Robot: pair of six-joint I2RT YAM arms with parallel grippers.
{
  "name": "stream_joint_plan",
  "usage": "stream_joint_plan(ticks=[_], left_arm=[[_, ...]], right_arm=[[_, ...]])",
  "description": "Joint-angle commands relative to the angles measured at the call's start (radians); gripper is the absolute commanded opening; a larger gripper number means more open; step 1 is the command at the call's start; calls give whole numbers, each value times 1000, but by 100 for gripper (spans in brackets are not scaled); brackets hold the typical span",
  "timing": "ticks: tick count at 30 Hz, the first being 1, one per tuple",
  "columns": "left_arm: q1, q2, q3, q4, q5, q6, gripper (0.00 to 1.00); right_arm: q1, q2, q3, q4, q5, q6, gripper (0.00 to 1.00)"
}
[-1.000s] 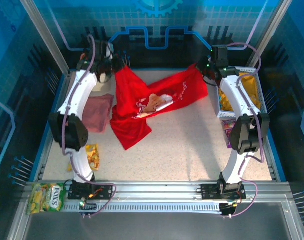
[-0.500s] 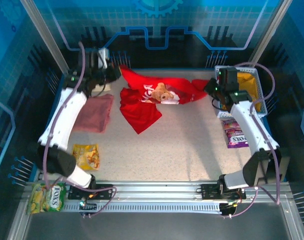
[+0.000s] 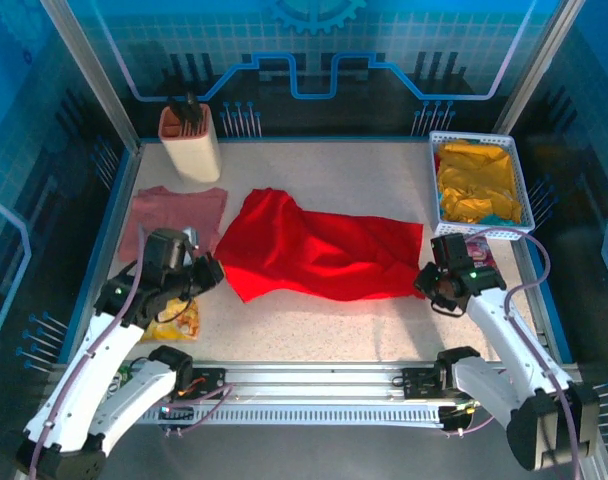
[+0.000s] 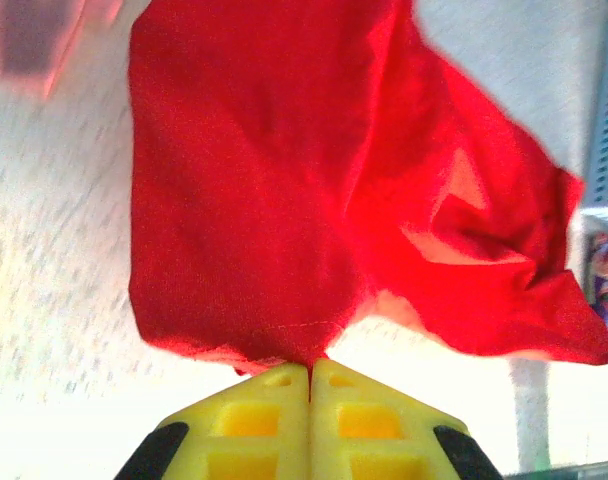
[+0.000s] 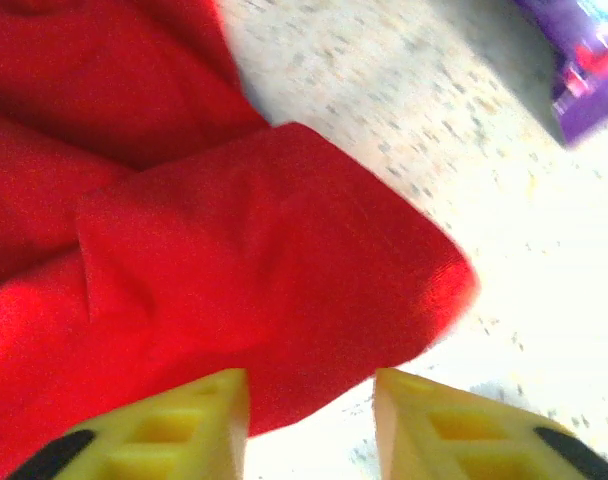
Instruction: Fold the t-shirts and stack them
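The left gripper point(image 4: 311, 370) is clamped tight, its yellow fingers pressed together on the hem of the bright red cotton t-shirt point(image 3: 324, 255). The right gripper point(image 5: 306, 386) has its jaws standing apart. The shirt's opposite corner lies between and just ahead of them, unpinched.

That mismatch is the main risk. With only one end held, a pull by the left arm would likely drag the cloth across the speckled white table point(image 3: 364, 330) and bunch it instead of drawing it flat. The shirt already shows ridges and a loose fold near its middle, and these could be pressed into any fold made now. The held corner is also near the yellow snack packet point(image 3: 174, 320) at the near left. It is not far from the dusty-pink folded t-shirt point(image 3: 174, 212) along the left edge, so a sideways tug might snag either. If the right gripper lifts carelessly, a finger could catch the free corner.

The red shirt lies spread across the table's middle, plain side up. Both arms sit low near the near edge, elbows bent outward, with each wrist aimed inward at its end of the shirt.
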Motion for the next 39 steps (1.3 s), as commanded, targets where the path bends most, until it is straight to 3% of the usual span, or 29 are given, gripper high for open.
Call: stream_joint_plan(ticks=[1, 2, 6, 9, 16, 21, 23, 26, 33, 39], left_arm=[[-23, -42, -65, -142, -25, -148, 0], [-25, -55, -88, -162, -19, -160, 1], [-26, -86, -132, -212, -9, -160, 44], [-24, -51, -109, -168, -18, -122, 52], [-14, 231, 40, 105, 0, 12, 50], [80, 503, 253, 201, 55, 149, 49], [121, 598, 320, 249, 86, 175, 50], [157, 758, 423, 318, 90, 200, 53], [151, 1162, 726, 313, 113, 254, 64], [125, 1387, 917, 267, 100, 274, 73]], right_arm=[[11, -50, -4, -80, 45, 14, 61], [11, -48, 10, -82, 44, -18, 71], [12, 23, 65, -49, 25, -131, 80], [3, 146, 120, -38, 18, -194, 76], [-54, 308, 146, 83, -92, -248, 64], [-63, 393, 278, 150, -110, -311, 79], [-72, 457, 342, 158, -111, -337, 92], [-82, 565, 431, 155, -111, -370, 98], [-98, 807, 594, 145, -121, -392, 98], [-95, 989, 710, 139, -118, -395, 92]])
